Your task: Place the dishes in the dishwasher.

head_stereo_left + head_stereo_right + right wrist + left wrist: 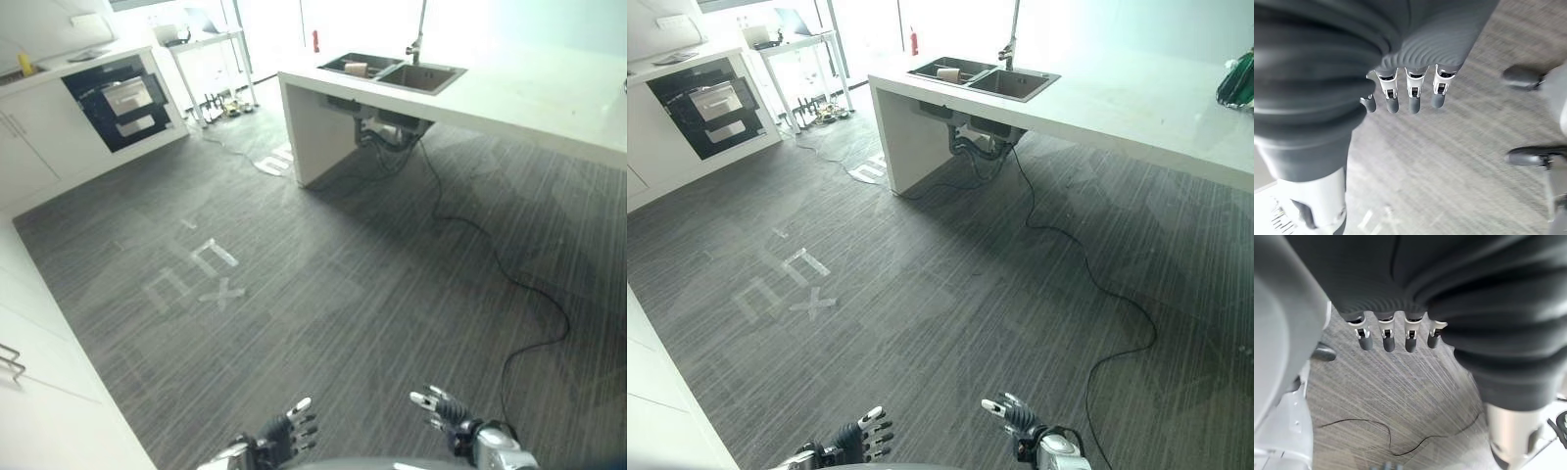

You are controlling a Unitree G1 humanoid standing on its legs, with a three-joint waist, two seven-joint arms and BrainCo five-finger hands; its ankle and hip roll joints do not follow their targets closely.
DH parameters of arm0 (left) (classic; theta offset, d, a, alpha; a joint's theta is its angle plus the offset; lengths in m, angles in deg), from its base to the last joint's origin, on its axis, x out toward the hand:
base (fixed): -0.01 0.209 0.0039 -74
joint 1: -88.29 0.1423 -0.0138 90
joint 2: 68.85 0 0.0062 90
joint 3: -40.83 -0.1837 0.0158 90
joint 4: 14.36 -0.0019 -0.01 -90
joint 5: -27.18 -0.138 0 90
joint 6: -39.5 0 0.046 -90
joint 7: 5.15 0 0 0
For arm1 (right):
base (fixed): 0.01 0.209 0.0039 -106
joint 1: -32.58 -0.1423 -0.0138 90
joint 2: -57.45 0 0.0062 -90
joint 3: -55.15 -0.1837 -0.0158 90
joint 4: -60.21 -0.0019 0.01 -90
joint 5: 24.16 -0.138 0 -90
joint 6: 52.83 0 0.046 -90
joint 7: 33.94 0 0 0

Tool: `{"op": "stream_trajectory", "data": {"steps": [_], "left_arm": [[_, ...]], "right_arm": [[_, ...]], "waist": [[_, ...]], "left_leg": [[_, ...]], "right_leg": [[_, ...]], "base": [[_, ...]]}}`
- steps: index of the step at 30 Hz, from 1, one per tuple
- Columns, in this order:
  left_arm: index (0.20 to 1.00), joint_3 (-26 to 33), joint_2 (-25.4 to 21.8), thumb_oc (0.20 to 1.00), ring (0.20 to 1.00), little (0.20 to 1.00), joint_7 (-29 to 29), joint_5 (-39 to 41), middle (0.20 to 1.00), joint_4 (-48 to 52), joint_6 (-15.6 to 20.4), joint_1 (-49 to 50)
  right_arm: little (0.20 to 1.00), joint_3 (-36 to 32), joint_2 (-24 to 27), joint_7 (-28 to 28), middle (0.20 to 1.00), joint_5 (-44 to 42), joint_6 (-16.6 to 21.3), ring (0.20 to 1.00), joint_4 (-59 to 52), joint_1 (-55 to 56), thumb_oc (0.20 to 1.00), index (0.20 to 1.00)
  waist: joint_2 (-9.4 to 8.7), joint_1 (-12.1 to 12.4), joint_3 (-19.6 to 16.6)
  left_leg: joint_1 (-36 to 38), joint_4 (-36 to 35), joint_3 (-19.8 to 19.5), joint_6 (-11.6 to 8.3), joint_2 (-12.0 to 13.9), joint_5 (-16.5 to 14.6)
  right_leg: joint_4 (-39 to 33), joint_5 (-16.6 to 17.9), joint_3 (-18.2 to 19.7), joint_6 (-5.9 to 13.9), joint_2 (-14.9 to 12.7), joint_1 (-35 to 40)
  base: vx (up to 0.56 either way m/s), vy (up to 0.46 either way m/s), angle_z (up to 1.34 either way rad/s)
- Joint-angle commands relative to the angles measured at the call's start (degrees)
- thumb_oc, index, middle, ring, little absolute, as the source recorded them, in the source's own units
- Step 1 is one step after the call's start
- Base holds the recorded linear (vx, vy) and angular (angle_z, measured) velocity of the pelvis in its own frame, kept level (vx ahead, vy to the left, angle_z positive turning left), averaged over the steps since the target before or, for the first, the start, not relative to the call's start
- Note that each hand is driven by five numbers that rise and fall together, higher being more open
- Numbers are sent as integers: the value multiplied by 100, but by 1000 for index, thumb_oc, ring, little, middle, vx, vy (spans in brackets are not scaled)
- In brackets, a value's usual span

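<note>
Both hands hang low over the grey floor at the near edge of the eye views, and neither holds anything. My left hand (277, 438) has its fingers (1388, 338) straight and spread. My right hand (449, 411) also has straight fingers (1413, 95). Far ahead, a double sink (427, 69) is set into a white counter (549, 93), with a pale item (356, 69) in its left basin. A black built-in appliance (122, 103) sits in the white cabinets at the far left. I can make out no dishes from here.
White cabinet fronts with a metal handle (10, 362) run along the near left. Pale tape marks (196, 274) lie on the floor between me and the appliance. A small table (201, 39) stands at the back. A green object (1239, 83) sits on the counter's right end.
</note>
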Motion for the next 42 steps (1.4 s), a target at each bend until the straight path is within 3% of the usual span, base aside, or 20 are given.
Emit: {"op": "stream_trajectory", "data": {"steps": [1,5,9,16,26,30,34,35,37,39,42], "left_arm": [[1000,-84,-166,1000,1000,1000,24,-250,1000,169,426,-367],[1000,-44,-316,1000,1000,1000,386,-251,1000,779,728,-333],[1000,7,-390,1000,1000,1000,799,-380,1000,1018,797,-330],[1000,84,-410,1000,1000,1000,1800,-1216,1000,952,1204,-44],[1000,203,-252,1000,1000,1000,2003,-904,1000,1018,1636,260],[1000,317,-203,1000,1000,1000,2013,-618,1000,1339,1790,294],[1000,348,-240,1000,1000,1000,1888,-749,1000,1446,1659,238],[1000,336,-251,1000,1000,1000,1841,-684,1000,1486,1559,123],[1000,333,-275,1000,1000,1000,1845,-613,1000,1565,1450,43],[1000,369,-315,1000,1000,1000,1857,-420,1000,1695,1314,11],[1000,418,-346,1000,1000,1000,1840,-308,1000,1827,1169,76]], "right_arm": [[1000,251,63,-123,1000,-82,91,1000,-272,-339,1000,1000],[1000,178,190,-236,1000,-190,54,1000,-853,-187,1000,1000],[1000,124,254,-233,1000,-327,160,1000,-1136,-67,1000,1000],[1000,-80,247,-71,1000,-589,128,1000,-1284,283,1000,1000],[1000,-211,245,170,1000,-655,383,1000,-1012,436,1000,1000],[1000,-206,337,203,1000,-595,372,1000,-1081,374,1000,1000],[1000,-119,463,208,1000,-631,258,1000,-1008,109,1000,1000],[1000,-113,506,215,1000,-694,210,1000,-982,22,1000,1000],[1000,-114,532,221,1000,-724,160,1000,-999,-14,1000,1000],[1000,-127,527,285,1000,-640,175,1000,-968,-12,1000,1000],[1000,-158,515,108,1000,-408,18,1000,-1053,38,1000,1000]], "waist": [[-181,29,-102],[-161,1,-80],[-159,-25,-54],[-208,-145,-12],[-218,-178,94],[-245,-134,222],[-322,-9,366],[-325,-11,434],[-303,-9,460],[-210,29,499],[-156,61,488]], "left_leg": [[-10,-148,-34,-412,366,47],[-14,-131,-21,-435,384,59],[-35,-118,-49,-427,380,65],[-75,-61,-84,-462,416,44],[-204,65,-237,-614,579,116],[-619,704,-484,-718,631,77],[-1163,1757,-601,-569,414,-214],[-1394,2188,-418,-509,406,-190],[-1568,2388,-380,-480,350,-163],[-1671,2131,-377,-463,207,9],[-1549,1533,-311,-500,200,215]], "right_leg": [[-132,-172,221,663,-666,333],[-143,-144,205,662,-682,329],[-110,-152,222,648,-667,305],[-68,-217,357,592,-503,249],[75,-351,405,458,-287,168],[231,-423,516,338,-235,68],[462,-456,539,231,-301,-42],[537,-471,464,170,-315,-50],[584,-491,445,142,-292,-56],[590,-531,490,183,-212,12],[489,-539,432,240,-172,134]], "base": [[-35,0,-1],[-43,-4,-3],[-55,-16,1],[-10,-42,3],[2,-119,13],[-51,-123,10],[-29,-105,-4],[-24,-71,-31],[46,-18,-13],[178,39,8],[254,140,0]]}}
